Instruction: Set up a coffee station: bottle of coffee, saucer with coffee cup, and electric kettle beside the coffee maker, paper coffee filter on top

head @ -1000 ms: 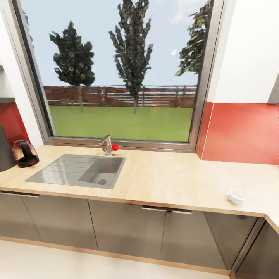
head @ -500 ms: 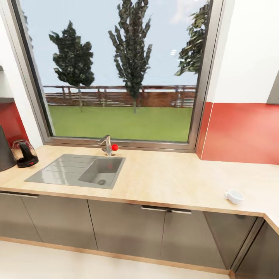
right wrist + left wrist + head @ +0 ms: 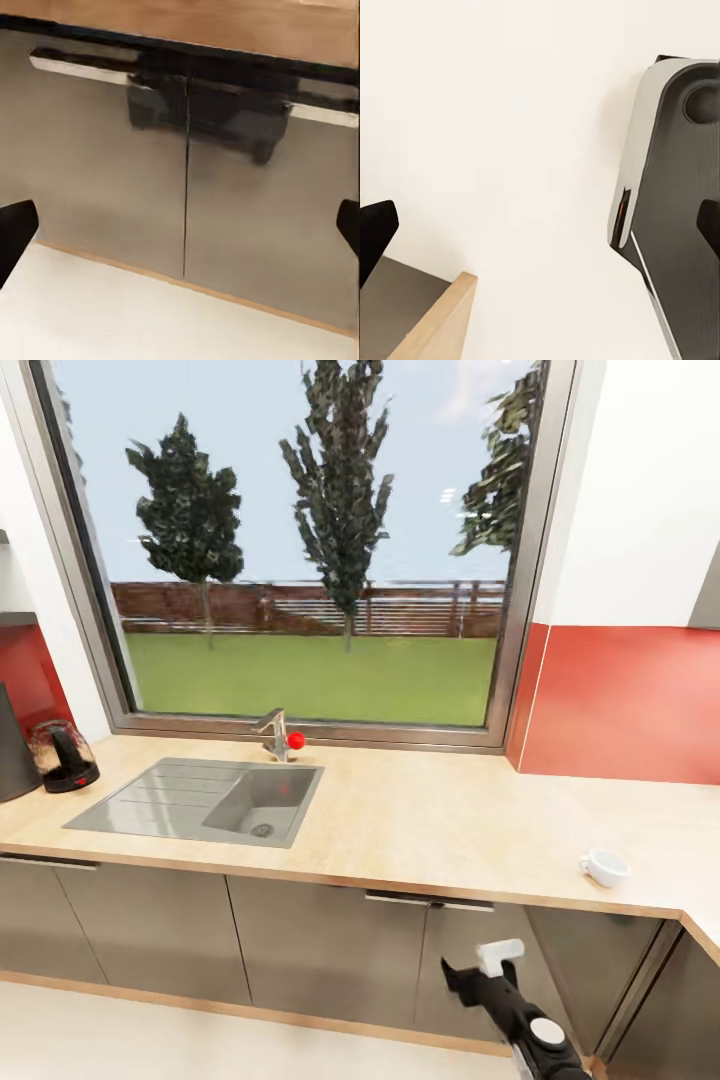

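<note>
You face a long wooden countertop (image 3: 420,830) under a wide window (image 3: 310,550), with grass, trees and a fence outside. The white coffee cup (image 3: 605,867) stands upright near the counter's front edge, far to your right, well apart from everything else. Over at the far left the electric kettle (image 3: 64,756) stands upright on its dark base, just beside a dark appliance (image 3: 12,745) cut off by the frame edge (too little of it shows to say what it is). Between them, the steel sink (image 3: 150,800) is set into the counter, and its tap (image 3: 277,734) with a red knob stands at the window sill.

Your right gripper (image 3: 480,965) rises into the head view low and right, in front of the grey cabinet doors (image 3: 330,950) and below the counter edge. Its fingertips stand apart, and in its wrist view the two dark fingertips (image 3: 15,229) sit at opposite edges with nothing between them: it is spread wide and empty, pointed at the cabinet doors and their long handles (image 3: 82,66).

Your left gripper (image 3: 540,225) is spread just as wide and holds nothing. Its wrist view looks down on pale floor (image 3: 510,135), a corner of wood-edged cabinetry (image 3: 431,322) and a grey-and-black part of the robot's body (image 3: 671,195).
</note>
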Robot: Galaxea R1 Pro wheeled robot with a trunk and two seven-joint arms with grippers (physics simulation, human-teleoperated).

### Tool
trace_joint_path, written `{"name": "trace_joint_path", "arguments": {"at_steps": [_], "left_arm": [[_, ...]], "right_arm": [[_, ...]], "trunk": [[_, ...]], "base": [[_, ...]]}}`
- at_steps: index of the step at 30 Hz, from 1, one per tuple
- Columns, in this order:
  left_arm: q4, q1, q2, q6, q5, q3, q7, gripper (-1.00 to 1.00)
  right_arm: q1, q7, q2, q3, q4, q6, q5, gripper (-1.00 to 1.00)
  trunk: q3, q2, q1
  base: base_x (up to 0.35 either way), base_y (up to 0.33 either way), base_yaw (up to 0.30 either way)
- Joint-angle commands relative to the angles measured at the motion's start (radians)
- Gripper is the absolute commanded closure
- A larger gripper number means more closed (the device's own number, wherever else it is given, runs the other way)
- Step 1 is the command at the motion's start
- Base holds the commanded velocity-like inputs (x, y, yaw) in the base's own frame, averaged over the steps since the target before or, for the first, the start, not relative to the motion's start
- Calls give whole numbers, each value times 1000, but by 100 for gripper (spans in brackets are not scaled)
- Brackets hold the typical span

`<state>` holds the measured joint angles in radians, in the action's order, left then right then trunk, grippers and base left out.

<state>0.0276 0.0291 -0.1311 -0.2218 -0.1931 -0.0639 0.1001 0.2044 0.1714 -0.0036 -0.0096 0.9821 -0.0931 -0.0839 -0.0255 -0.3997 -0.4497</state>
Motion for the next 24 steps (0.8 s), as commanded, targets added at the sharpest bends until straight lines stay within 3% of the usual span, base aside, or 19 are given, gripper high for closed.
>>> {"name": "trace_joint_path", "arguments": {"at_steps": [1,13,19,24], "left_arm": [[1,-1,-1,-6,-8,-7,1,-100],[0,-3,-1,-7,-8,-8,1,-100],[0,-3,-1,-7,-8,-10,0,-100],[0,-3,-1,-7,-8,-11,0,-100]], "right_arm": [[0,5,3,-1,55,0,-9,-100],[0,5,71,-1,427,5,-7,-100],[0,5,79,-1,510,3,-6,-100],[6,4,86,-1,522,-1,-6,-100]], "trunk": [[0,0,0],[0,0,0],[0,0,0],[0,0,0]], "base": [[0,0,0],[0,0,0],[0,0,0],[0,0,0]]}}
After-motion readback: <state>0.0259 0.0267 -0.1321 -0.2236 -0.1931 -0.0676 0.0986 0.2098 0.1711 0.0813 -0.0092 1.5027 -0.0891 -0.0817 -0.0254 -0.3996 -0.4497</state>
